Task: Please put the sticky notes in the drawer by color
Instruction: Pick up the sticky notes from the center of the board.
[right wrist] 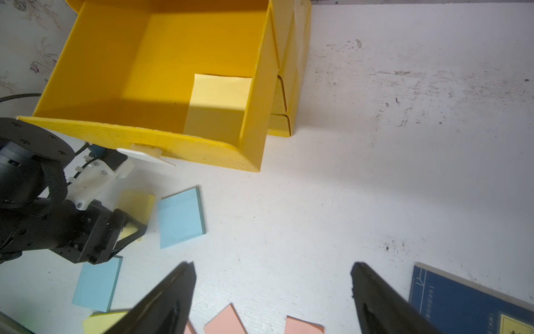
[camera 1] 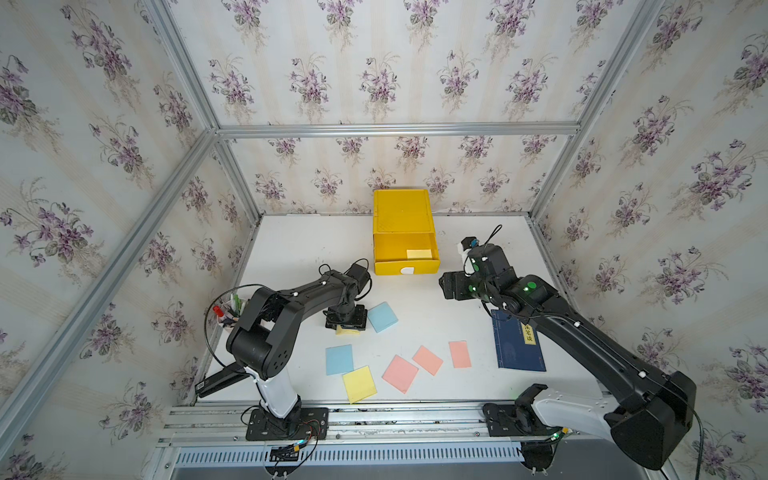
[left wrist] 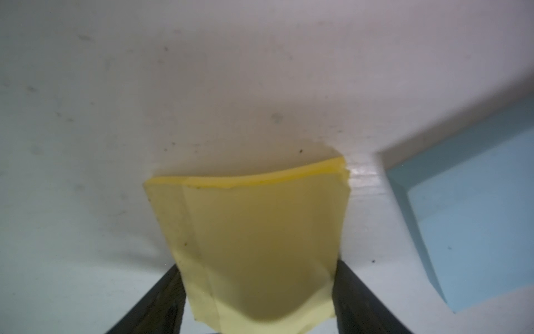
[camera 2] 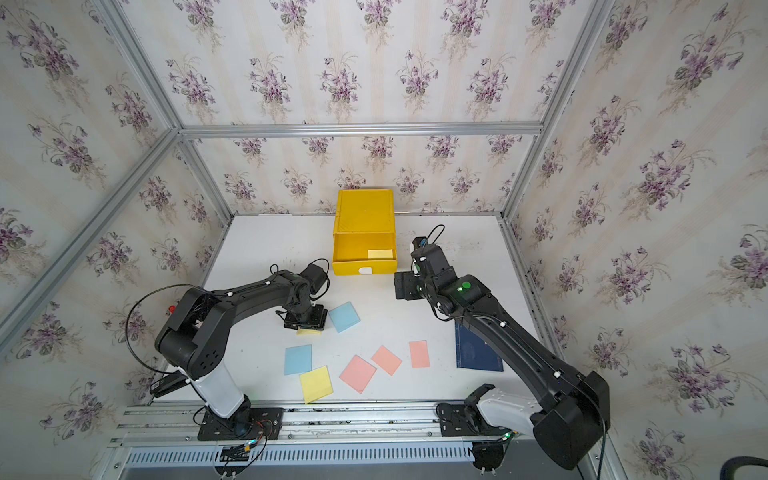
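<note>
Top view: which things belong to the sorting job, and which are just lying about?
Job: bright yellow plastic drawer chest; pale yellow paper sticky notes; light blue sticky notes; salmon pink sticky notes.
Lying about: dark blue book; red and green oddments, left edge.

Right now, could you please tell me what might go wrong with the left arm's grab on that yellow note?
1. The yellow note bows in the left tool, its sheets fanning at one edge; it may buckle free or shed sheets.
2. The light blue note lies close beside it and could get nudged on the lift.
3. The right tool hovers open by the drawer front; the carry there may crowd it.
</note>
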